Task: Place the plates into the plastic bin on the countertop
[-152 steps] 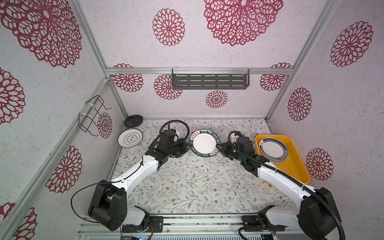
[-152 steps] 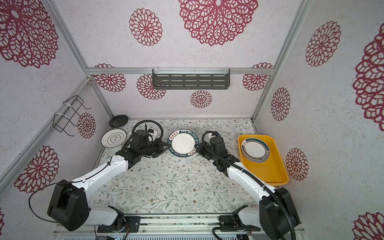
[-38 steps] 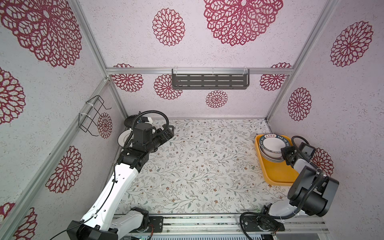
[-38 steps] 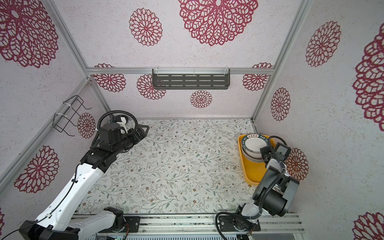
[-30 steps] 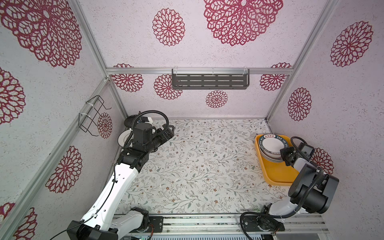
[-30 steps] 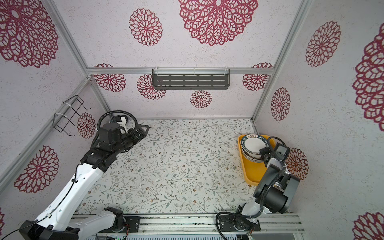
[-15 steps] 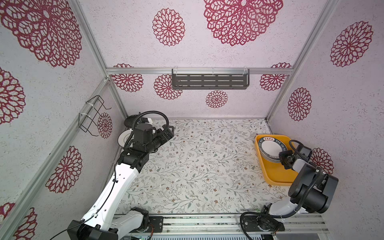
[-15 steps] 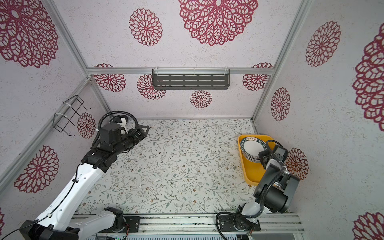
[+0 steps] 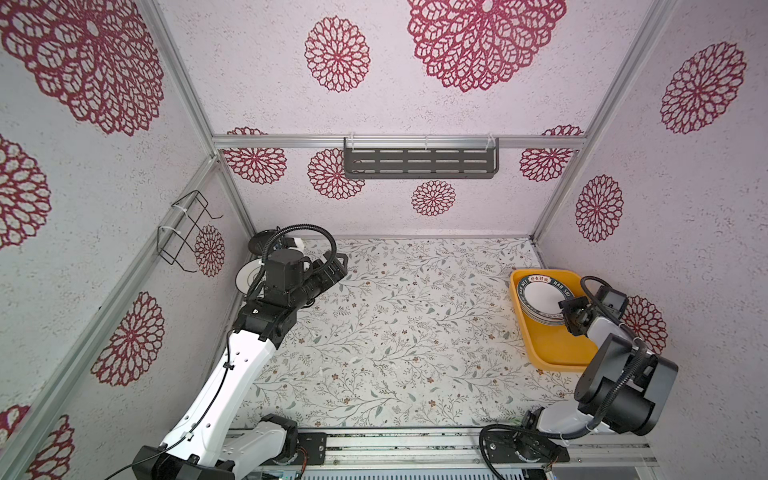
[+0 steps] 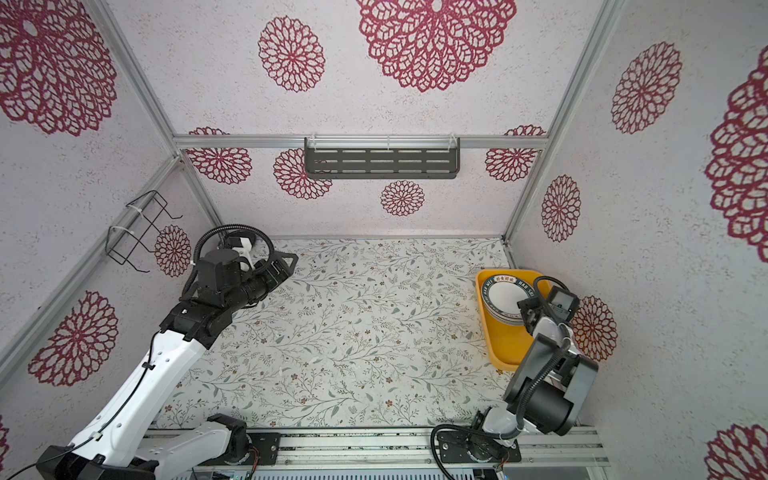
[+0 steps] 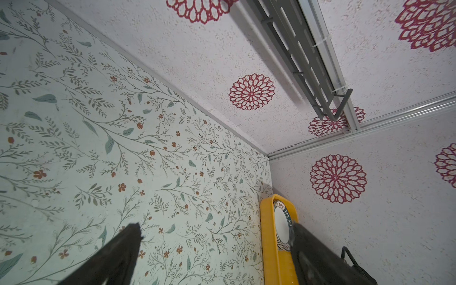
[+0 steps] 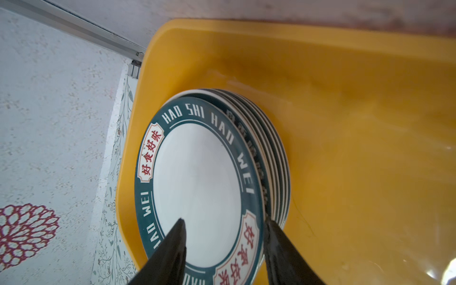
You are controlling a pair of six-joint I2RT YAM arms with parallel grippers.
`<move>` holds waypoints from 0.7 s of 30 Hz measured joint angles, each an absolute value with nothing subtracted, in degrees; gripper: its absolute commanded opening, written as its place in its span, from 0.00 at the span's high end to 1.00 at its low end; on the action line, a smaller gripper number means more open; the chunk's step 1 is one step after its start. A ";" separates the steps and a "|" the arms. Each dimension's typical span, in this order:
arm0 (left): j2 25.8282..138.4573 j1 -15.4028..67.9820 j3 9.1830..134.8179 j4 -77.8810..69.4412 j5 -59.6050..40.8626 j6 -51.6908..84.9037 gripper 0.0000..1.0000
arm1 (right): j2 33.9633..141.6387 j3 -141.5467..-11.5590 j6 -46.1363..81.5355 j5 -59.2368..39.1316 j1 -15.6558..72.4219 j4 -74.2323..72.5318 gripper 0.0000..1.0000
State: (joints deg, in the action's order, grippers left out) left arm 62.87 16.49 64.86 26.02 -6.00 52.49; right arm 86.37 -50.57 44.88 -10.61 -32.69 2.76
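Note:
A stack of several teal-rimmed plates (image 9: 540, 299) (image 10: 503, 299) lies in the back half of the yellow-orange plastic bin (image 9: 552, 353) (image 10: 500, 349) at the countertop's (image 9: 415, 332) right edge. My right gripper (image 9: 567, 309) (image 12: 224, 220) is open at the stack's near-right rim. One finger hangs over the top plate's (image 12: 197, 172) white centre and the other stands outside the rim. My left gripper (image 9: 334, 268) (image 11: 216, 227) is open and empty above the back-left countertop. Behind its arm lie a white line-motif plate (image 9: 245, 278) and a small black plate (image 9: 257, 245), both partly hidden.
A dark grey slotted shelf (image 9: 419, 162) hangs on the back wall and a black wire rack (image 9: 183, 232) on the left wall. The bin (image 12: 345, 123) sits tight against the right wall and near the back corner.
My right gripper has lowered a tilted teal-rimmed plate flat onto the stack in the bin, and its jaws have parted from the rim. The left arm has risen and moved to the left, and its gripper has opened.

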 measured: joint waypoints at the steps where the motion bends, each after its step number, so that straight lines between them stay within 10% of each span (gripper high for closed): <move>1: 62.43 16.49 64.45 26.13 -6.02 52.58 0.03 | 85.93 -50.94 44.75 -10.39 -32.69 3.36 0.33; 11: 60.86 15.70 63.57 28.45 -8.69 52.69 0.03 | 80.14 -52.69 41.52 -11.64 -32.10 9.43 0.03; 21: 60.62 8.38 60.60 32.03 -11.57 52.75 0.03 | 71.55 -54.59 37.28 -16.53 -18.11 15.22 0.01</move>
